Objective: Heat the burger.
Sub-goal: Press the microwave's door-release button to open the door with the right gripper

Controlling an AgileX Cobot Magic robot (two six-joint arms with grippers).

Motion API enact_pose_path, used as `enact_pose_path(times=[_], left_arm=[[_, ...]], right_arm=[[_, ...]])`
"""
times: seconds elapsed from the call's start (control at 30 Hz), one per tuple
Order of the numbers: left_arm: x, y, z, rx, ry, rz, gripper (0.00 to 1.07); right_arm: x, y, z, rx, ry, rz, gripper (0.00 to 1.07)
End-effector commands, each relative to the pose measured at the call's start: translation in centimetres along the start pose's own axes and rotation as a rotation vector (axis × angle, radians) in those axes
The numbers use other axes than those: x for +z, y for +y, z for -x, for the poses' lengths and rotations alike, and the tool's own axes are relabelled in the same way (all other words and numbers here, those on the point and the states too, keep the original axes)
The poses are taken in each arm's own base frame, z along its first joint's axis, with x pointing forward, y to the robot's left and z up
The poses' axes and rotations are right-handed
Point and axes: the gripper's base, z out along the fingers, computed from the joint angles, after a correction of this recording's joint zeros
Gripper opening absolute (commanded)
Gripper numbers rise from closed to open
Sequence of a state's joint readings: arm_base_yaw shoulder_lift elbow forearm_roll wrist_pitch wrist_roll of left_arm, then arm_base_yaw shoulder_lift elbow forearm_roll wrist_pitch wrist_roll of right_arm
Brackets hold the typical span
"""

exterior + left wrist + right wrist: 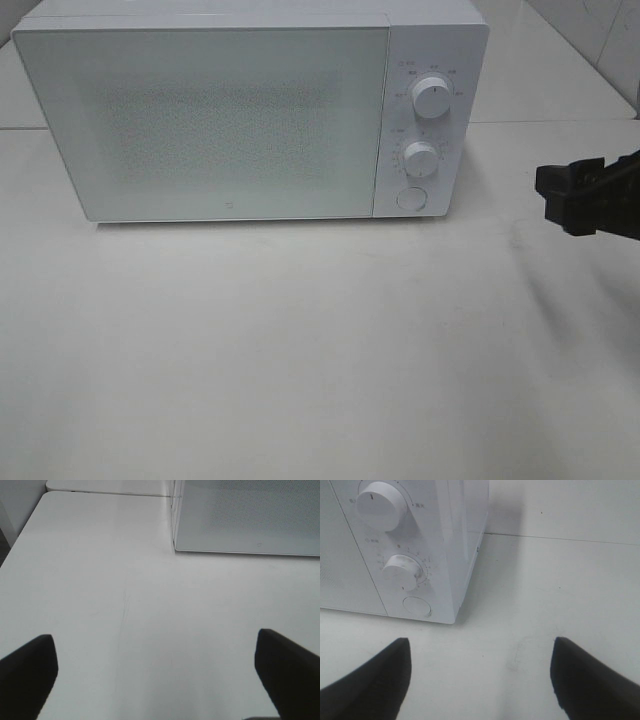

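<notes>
Ahead of the right end effector (480, 680), and somewhat to its left, the microwave (230, 120) stands on the desk (300, 350) with its door shut. Nearest to this end effector is the control panel: an upper knob (382, 505), a lower knob (402, 572) with a fine scale where a 0 can be read, and a round button (417, 606) under them. The other labels near the knobs are too small to read, and so is the tiny mark low on the door. Its fingers stand wide apart and hold nothing. The left end effector (157, 675) is also wide and empty, with the door's lower corner ahead of it. Where the burger is, I cannot tell.
</notes>
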State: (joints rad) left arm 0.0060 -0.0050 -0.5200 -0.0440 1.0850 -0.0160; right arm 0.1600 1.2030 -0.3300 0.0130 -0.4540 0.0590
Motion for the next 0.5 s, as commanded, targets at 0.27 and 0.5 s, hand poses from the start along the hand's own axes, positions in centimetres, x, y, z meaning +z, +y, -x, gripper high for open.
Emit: enact_pose_path(times=[0.27,0.5], left_arm=[[-0.1,-0.1,-0.1,-0.004,-0.026,-0.008,1.00],[-0.1,-0.1,-0.1,-0.004,-0.026,-0.008,1.00]], right_arm=[[1.1,-0.8,-2.5,-0.074,-0.165,-0.069,0.75],[1.8,0.7,-3.6,-0.099,-0.164,-0.086,0.75]])
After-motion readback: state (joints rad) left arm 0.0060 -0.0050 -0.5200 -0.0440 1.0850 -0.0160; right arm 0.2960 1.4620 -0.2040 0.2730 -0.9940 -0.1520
